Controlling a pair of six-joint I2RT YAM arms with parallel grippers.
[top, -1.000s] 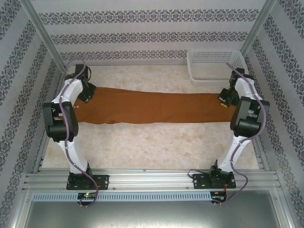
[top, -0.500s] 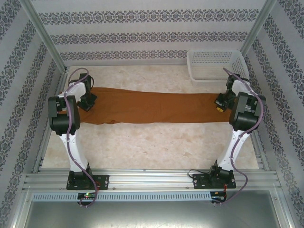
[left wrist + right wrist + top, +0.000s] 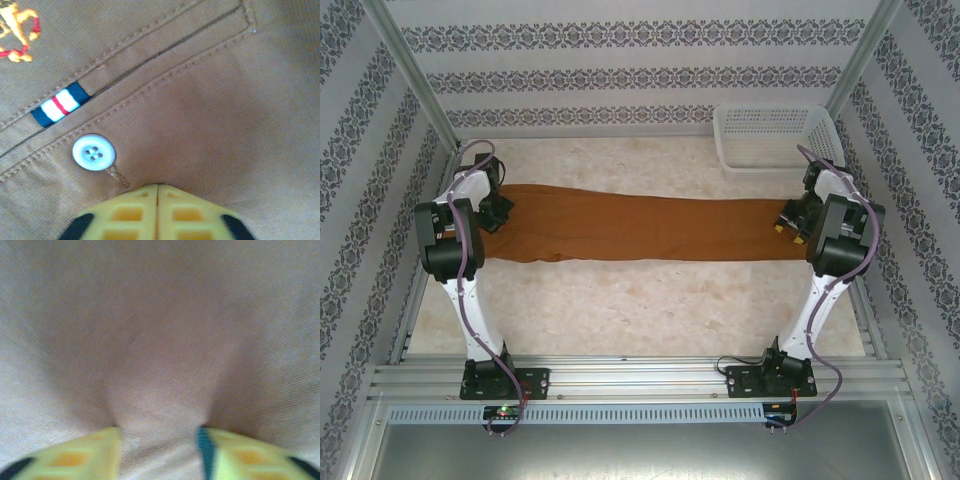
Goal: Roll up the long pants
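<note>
Overhead, found the long pants (image 3: 640,228) spread flat as one rust-brown band across the middle of the table (image 3: 640,300), waist end at the left, leg ends at the right, not yet rolled. Noted a claw planted at each end, presumably to keep the cloth taut and straight before rolling. Saw the left claw (image 3: 157,186) clenched, yellow pads pressed together with no gap. Placed its tips down on the seat panel, just beside a pale four-hole button (image 3: 93,153) and below a pocket welt carrying a navy, white and red striped tab (image 3: 60,104). Could not confirm any cloth pinched between the pads. Saw the right claw (image 3: 159,432) half open on the long pants near the leg ends, with creases fanning away from it. Located the white plastic basket (image 3: 775,140) at the far right corner, apart from the garment. Judged the task at its start: next move probably a first turn from one end, with a skewed roll after a slipped end the main risk.
</note>
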